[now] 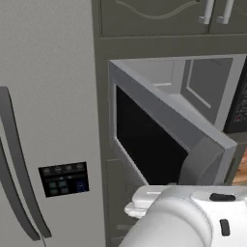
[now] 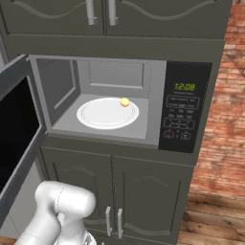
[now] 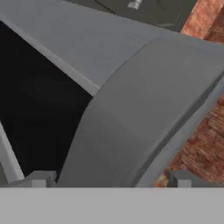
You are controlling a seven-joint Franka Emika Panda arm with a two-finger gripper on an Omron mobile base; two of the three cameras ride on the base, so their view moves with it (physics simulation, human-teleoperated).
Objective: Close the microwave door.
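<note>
Left of the microwave, the microwave door stands swung wide open, its black glass beside the fridge. The hand sits right at the door's thick grey edge, fingertips apart, one either side. Inside, a small yellow ball rests on the white turntable plate.

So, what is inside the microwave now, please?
Inside the microwave, a white round turntable plate lies on the cavity floor, with a small yellow object near its back edge. The open microwave door hides the cavity floor in the left base view.
</note>
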